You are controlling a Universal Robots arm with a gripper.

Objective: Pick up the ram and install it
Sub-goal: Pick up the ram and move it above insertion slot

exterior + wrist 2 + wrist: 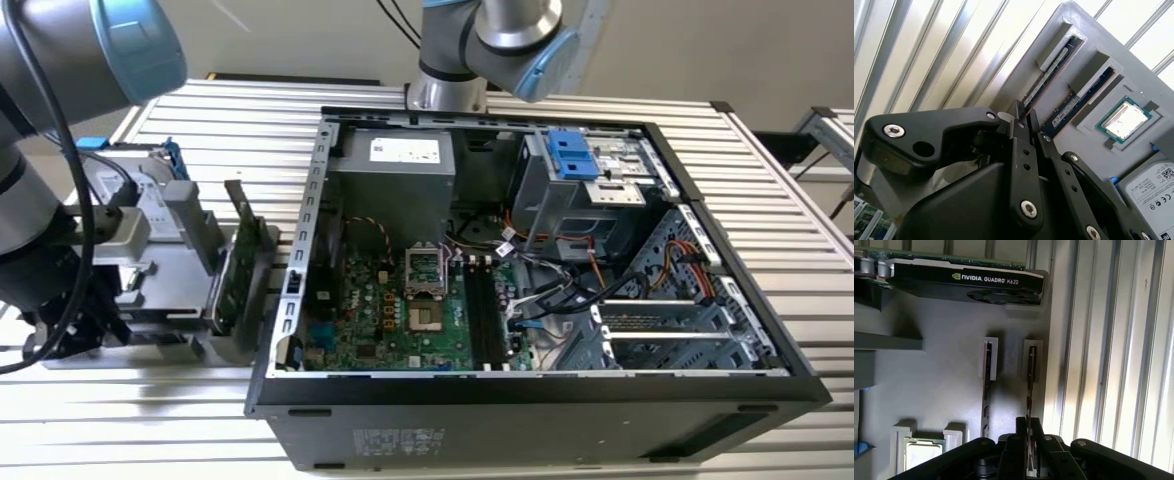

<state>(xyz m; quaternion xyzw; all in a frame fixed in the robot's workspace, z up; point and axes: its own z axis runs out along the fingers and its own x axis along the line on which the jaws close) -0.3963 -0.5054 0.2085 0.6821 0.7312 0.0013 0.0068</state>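
The robot's hand [1029, 421] is clamped on the ram [1030, 375], a thin dark stick standing on edge in the outermost slot of a gray holder [944, 365] on the slatted bench [1114, 340]. A 2nd stick [986, 385] stands in the neighboring slot. An open computer case [534, 390] sits toward the exterior view's right.

Slatted metal counter [240, 110] and its load.
Resting on the slats: an open desktop computer case [534, 425], lying on its side toward the exterior view's right, and just beside it, at the exterior view's left, a grey parts holder [187, 345].
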